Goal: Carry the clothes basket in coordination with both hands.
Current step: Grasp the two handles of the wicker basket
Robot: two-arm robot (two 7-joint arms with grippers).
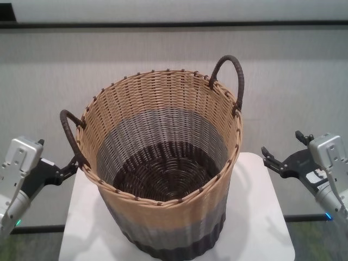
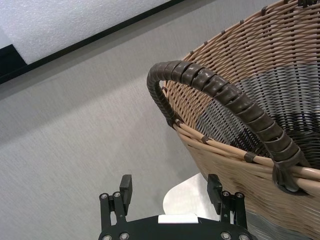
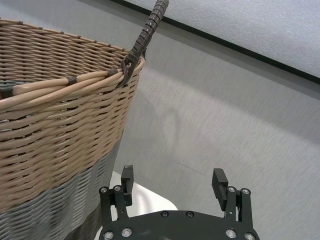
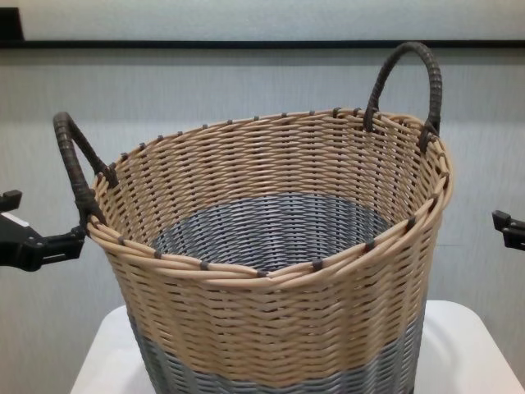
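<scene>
The clothes basket (image 1: 163, 136) is a large round wicker basket, tan above grey with a dark base, standing upright on a small white table (image 1: 261, 228). One dark wrapped handle (image 1: 70, 136) sticks out on its left, the other (image 1: 231, 76) at its back right. My left gripper (image 1: 55, 153) is open, just left of the left handle and below it, not touching; the left wrist view shows the handle (image 2: 225, 95) above its open fingers (image 2: 125, 190). My right gripper (image 1: 280, 142) is open and empty, right of the basket with a gap; its fingers (image 3: 219, 181) point past the basket, toward the grey wall behind.
A grey wall (image 1: 293, 70) with a black strip (image 1: 174, 24) stands behind the basket. The white table is barely wider than the basket, and its rounded edge shows in the chest view (image 4: 467, 345). Both grippers hover beyond the table's sides.
</scene>
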